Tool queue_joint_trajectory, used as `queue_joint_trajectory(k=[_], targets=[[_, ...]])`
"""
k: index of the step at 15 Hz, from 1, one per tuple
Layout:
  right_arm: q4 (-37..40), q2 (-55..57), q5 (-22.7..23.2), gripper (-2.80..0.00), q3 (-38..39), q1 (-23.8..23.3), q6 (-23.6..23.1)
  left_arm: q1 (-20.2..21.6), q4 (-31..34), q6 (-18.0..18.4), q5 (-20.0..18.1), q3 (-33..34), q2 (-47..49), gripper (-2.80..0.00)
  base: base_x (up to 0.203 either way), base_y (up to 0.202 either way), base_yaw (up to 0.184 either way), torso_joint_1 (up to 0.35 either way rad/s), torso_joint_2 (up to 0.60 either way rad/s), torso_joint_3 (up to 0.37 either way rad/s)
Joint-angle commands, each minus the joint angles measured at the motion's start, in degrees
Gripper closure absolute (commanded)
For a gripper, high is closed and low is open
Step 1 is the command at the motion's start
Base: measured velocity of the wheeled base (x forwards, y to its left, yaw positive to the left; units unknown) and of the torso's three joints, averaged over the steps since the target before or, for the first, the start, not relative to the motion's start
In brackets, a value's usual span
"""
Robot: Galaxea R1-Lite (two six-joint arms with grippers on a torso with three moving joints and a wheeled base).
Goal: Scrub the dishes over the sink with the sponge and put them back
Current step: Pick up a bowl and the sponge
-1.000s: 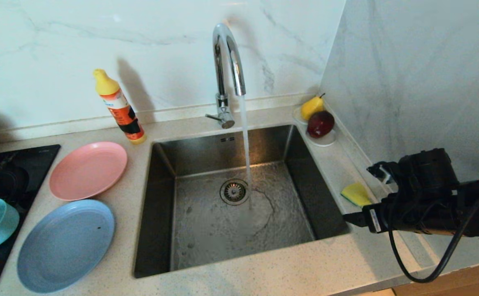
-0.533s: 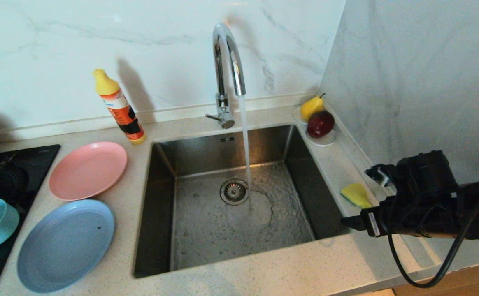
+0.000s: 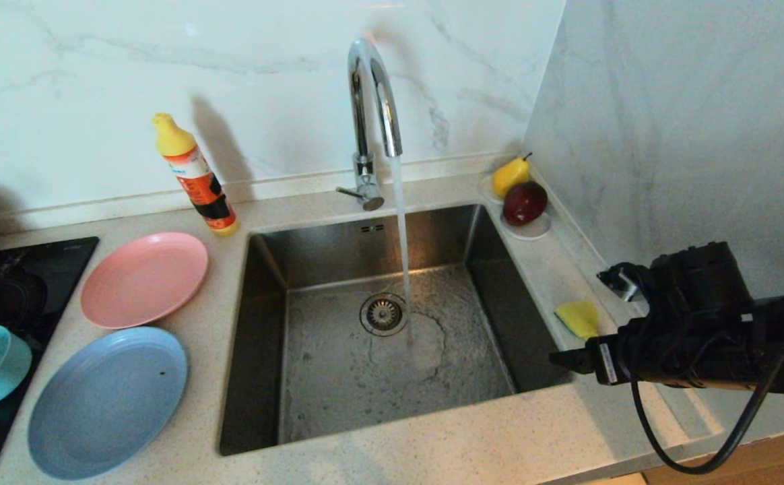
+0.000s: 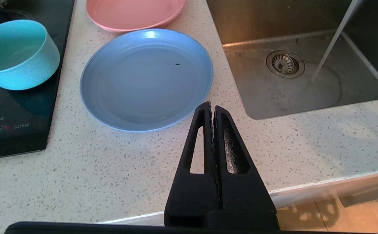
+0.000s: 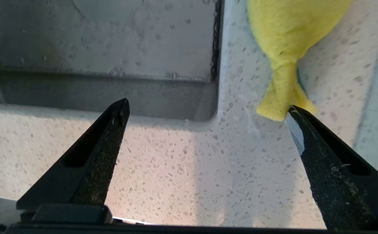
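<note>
At the kitchen sink [image 3: 264, 337], our right gripper [image 5: 205, 110] has edged leftward toward the basin since a second ago, fingers spread wide, one tip touching the yellow sponge [image 3: 577, 318] on the counter [image 3: 432, 451]. Our left gripper [image 4: 212, 107], pressed together, hangs near the blue plate [image 4: 143, 81]. The tap [image 3: 372, 101] runs.

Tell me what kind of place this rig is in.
Most likely a home kitchen: a steel sink with a running chrome tap set in a speckled countertop, a black cooktop beside it, and marble-look walls.
</note>
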Motion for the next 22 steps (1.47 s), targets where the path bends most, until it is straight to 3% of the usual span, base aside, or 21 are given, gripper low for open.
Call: queue_joint_trajectory(k=[1, 11, 22], targets=[[-0.19, -0.68, -0.33, -2.80, -0.05, -0.42, -0.01, 0.05, 0.03, 0.03, 0.00, 1.05, 0.07, 0.00, 0.000, 0.000, 0.000, 0.000, 0.00, 0.000], [-1.07, 3.04, -0.60, -2.80, -0.16, -4.60, -2.57, 0.03, -0.02, 0.03, 0.00, 1.05, 0.07, 0.00, 0.000, 0.000, 0.000, 0.000, 0.00, 0.000], [-1.09, 4.89, -0.60, -2.80, -1.37, -4.61, -3.96, -0.03, -0.02, 0.03, 0.00, 1.05, 0.07, 0.00, 0.000, 0.000, 0.000, 0.000, 0.00, 0.000]])
